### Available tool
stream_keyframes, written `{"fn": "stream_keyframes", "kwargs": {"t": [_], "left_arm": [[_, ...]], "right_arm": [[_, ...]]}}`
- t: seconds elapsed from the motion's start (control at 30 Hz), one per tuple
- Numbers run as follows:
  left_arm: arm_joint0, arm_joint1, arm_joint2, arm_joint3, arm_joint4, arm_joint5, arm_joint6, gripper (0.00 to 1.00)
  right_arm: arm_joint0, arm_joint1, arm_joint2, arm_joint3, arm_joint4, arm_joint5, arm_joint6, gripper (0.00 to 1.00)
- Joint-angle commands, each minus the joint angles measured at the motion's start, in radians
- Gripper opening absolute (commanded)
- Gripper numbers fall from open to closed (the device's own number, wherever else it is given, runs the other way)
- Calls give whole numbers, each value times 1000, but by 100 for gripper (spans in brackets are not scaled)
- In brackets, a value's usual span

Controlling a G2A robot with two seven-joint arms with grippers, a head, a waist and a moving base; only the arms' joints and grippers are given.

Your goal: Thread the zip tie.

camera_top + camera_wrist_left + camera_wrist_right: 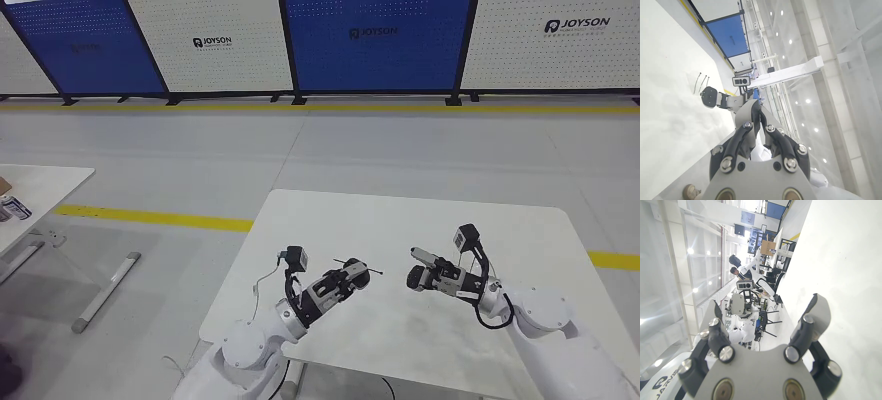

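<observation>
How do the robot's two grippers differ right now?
The left gripper has its fingers pressed together; the right gripper has them spread wide apart. The left gripper points toward the robot's right, the right gripper toward its left. Shared: both hang above the white table, tips facing each other with a gap between.

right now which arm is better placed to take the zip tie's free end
Right: the right gripper is open and empty, pointing at the left gripper, which is shut on the zip tie.
</observation>
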Motion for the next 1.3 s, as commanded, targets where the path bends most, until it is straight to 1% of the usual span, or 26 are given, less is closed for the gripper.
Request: {"fn": "stream_keyframes", "kwargs": {"t": [0.0,0.1,0.13,0.47,0.5,0.57,0.6,0.67,0.77,0.87,0.93,0.97,1.0,1.1,1.23,1.27], "left_arm": [[-8,-1,9,18,4,0,6,0],[-27,-4,24,45,3,5,32,0],[-29,-5,28,47,-3,8,37,0],[-29,-5,28,47,-3,8,37,0],[-33,-6,30,46,-6,8,45,0],[-36,-7,32,33,-33,-2,41,0],[-33,-6,28,19,-41,-17,43,0],[-21,-5,21,-10,-54,-39,36,0],[5,-1,4,-66,-47,-66,31,0],[31,3,-10,-110,-25,-74,30,0],[43,4,-12,-125,-8,-71,34,0],[44,5,-12,-125,6,-65,35,0],[43,5,-10,-122,19,-59,40,0],[27,3,12,-89,38,-33,51,0],[-17,-2,51,-20,62,-15,74,0],[-32,-4,66,-1,76,-11,83,0]], "right_arm": [[0,0,0,0,0,0,0,100],[0,0,0,0,0,0,0,100],[0,0,0,0,0,0,0,100],[0,0,0,0,0,0,0,100],[0,0,0,0,0,0,0,100],[0,0,0,0,0,0,0,100],[0,0,0,0,0,0,0,100],[0,0,0,0,0,0,0,100],[0,0,0,0,0,0,0,100],[0,0,0,0,0,0,0,100],[0,0,0,0,0,0,0,100],[0,0,0,0,0,0,0,100],[0,0,0,0,0,0,0,100],[0,0,0,0,0,0,0,100],[0,0,0,0,0,0,0,100],[0,0,0,0,0,0,0,100]]}}
